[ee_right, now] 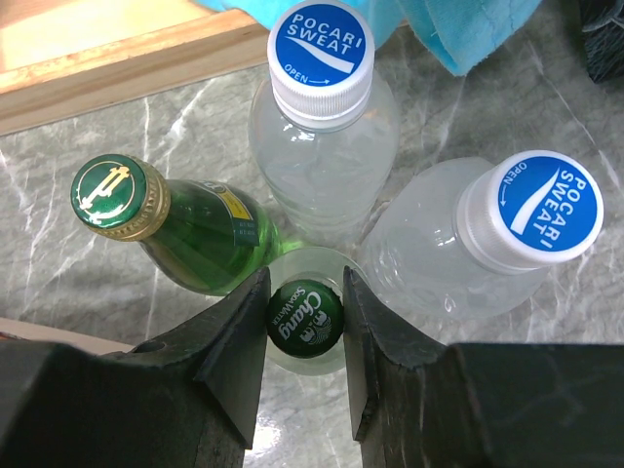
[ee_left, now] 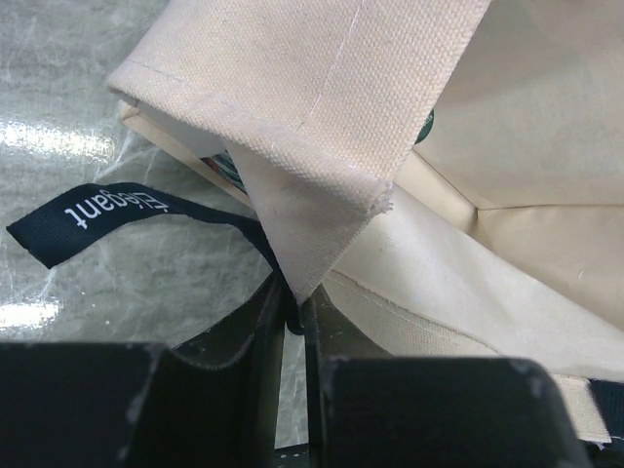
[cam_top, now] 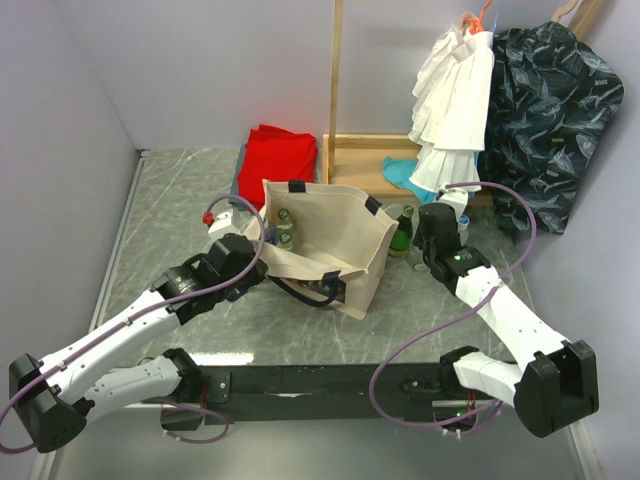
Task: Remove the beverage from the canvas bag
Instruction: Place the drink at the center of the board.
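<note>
Grey marble table (cam_top: 170, 200) between lilac walls (cam_top: 60, 80), wooden rack (cam_top: 336, 70) behind.

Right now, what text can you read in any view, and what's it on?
"POCARI SWEAT", "OPEN": far blue cap.
"POCARI SWEAT", "OPEN": right blue cap.
"Soda Water", "Chang": green cap between the right fingers.
"Elegant": navy tag by the canvas bag.
Gold emblem, no words: green bottle top.
Too small: the bag's dark panel; the green bottle's yellow label.
</note>
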Tool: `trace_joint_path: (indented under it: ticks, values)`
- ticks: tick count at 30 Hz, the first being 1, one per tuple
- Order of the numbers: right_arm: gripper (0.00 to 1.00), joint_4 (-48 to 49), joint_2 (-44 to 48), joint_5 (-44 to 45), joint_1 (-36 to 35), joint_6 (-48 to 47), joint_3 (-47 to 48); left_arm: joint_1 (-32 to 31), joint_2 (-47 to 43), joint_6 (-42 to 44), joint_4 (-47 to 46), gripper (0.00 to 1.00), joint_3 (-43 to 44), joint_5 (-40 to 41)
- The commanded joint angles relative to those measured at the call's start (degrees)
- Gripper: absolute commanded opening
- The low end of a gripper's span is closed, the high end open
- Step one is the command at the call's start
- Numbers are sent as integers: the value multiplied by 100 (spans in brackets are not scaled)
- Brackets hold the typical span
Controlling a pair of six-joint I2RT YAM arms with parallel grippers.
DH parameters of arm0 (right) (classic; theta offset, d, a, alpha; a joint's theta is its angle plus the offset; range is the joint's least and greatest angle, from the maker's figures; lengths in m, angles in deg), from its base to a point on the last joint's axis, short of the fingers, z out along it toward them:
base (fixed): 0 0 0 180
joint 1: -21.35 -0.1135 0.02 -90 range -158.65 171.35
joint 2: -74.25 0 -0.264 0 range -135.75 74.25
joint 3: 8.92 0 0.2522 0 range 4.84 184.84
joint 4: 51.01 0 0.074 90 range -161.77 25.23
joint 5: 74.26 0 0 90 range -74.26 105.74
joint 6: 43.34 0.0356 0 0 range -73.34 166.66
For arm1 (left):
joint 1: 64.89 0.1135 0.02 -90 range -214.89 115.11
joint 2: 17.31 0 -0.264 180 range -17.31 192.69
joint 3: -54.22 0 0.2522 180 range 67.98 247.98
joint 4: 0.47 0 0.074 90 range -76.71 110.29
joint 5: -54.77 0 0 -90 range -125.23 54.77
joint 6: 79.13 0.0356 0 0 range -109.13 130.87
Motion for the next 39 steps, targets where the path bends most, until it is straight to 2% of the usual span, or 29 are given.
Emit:
trace_joint_path:
  ticks: [1, 4, 5, 6, 8, 12, 23, 33, 39]
  values:
    - [19, 492, 164, 183, 26, 86, 189, -53, 21, 56, 67, 17, 114, -111]
    - [23, 457, 155, 183, 35, 77, 216, -53, 21, 56, 67, 17, 114, -111]
    - [28, 448, 146, 175, 35, 77, 224, -53, 12, 56, 59, 17, 114, -120]
    - [38, 439, 146, 175, 35, 77, 233, -53, 12, 56, 58, 16, 114, -128]
    - [39, 404, 137, 192, 35, 104, 251, -53, 3, 56, 67, 17, 114, -120]
    - [56, 395, 129, 192, 35, 112, 259, -53, 3, 64, 50, 17, 114, -120]
    - [63, 255, 278, 219, 26, 95, 356, -53, 82, 91, 32, 16, 176, -146]
    - [62, -255, 673, 183, 26, -98, 813, -53, 100, 108, 6, 16, 193, -181]
    - [61, -413, 1112, -167, 17, -195, 1015, -53, 109, 109, 32, 16, 193, -155]
